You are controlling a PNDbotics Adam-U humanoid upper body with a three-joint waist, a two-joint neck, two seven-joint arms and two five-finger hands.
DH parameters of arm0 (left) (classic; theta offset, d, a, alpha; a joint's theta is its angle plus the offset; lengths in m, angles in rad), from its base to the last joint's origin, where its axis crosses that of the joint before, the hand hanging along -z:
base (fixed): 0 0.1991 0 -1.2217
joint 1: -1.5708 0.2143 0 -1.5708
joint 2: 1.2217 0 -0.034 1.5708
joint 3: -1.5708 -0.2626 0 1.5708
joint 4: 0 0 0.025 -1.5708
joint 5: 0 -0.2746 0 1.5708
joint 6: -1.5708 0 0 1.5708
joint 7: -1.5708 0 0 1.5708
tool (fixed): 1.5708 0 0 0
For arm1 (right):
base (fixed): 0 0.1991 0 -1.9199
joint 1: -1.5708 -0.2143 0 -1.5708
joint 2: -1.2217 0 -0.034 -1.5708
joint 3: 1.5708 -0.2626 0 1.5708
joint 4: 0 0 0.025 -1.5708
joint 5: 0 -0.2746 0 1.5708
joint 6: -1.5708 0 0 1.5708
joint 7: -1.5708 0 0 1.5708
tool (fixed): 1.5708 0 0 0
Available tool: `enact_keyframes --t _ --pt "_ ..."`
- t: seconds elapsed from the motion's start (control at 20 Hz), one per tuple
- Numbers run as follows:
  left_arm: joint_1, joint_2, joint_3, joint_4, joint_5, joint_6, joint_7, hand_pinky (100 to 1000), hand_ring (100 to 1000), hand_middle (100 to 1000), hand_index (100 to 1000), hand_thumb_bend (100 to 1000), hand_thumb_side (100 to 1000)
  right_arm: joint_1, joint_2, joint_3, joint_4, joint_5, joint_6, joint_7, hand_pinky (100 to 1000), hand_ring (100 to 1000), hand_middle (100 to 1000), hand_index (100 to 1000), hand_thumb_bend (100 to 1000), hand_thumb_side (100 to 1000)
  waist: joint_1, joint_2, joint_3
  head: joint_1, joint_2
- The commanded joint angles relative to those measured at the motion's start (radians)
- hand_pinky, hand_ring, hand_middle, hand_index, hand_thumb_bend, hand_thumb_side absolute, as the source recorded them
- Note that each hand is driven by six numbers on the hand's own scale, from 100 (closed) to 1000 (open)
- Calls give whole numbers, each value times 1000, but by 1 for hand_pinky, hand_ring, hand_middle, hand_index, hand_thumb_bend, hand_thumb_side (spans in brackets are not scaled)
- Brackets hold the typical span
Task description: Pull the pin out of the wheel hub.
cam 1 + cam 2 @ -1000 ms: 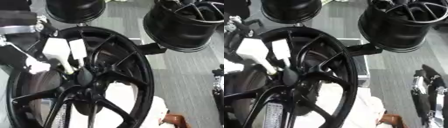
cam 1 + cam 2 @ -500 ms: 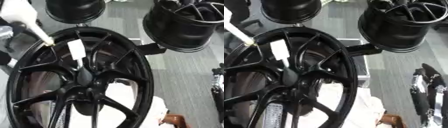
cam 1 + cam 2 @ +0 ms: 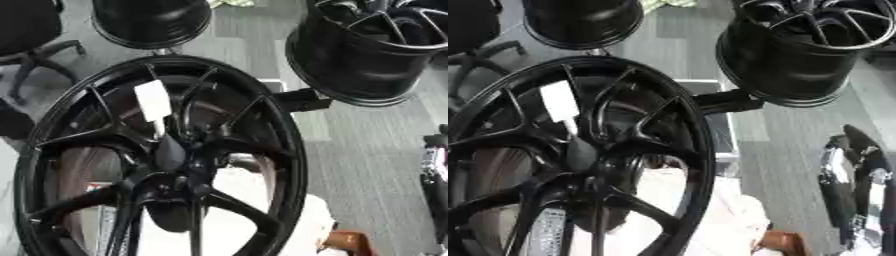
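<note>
Black wheel hub point(image 3: 166, 165) w/ white block point(image 3: 153, 100) on stem at hub, right hand point(image 3: 859, 185) at edge, fingers' state unclear

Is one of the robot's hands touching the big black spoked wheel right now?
No: the big black spoked metal wheel stands alone with only a white rectangular block on a stem and a dark cone at its hub, and the dark robot hand hangs apart at the right edge.

Looks like wheel workshop or test bay; large black spoked wheel point(image 3: 166, 160) near, two more black rims point(image 3: 150, 22) point(image 3: 798, 50) standing far on grey plank floor point(image 3: 359, 150); black office chair point(image 3: 31, 35) far left.
</note>
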Motion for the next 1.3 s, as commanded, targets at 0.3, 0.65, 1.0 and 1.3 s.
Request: enact_keyframes --t 0.3,0.65,1.0,1.3 --pt "26 27 18 102 -79 -74 25 642 494 354 581 100 285 -2 -20 -14 -18 5 -5 -8 883 860 633 797 100 628 2 -20 -4 12 -11" --pt "40 17 17 112 -111 -254 -122 901 831 807 949 100 773 -2 -18 -14 -18 3 -5 -10 883 859 632 797 100 630 1 -20 -3 14 -11" --pt "41 13 26 126 -162 -299 -115 909 835 802 951 100 810 -3 -17 -12 -18 2 -3 -10 882 859 631 796 100 629 4 -19 -3 10 -9" --pt "44 11 23 121 -166 -295 -120 905 831 791 918 100 246 -4 -19 -12 -18 0 -4 -10 882 858 631 796 100 630 4 -21 -3 9 -9"
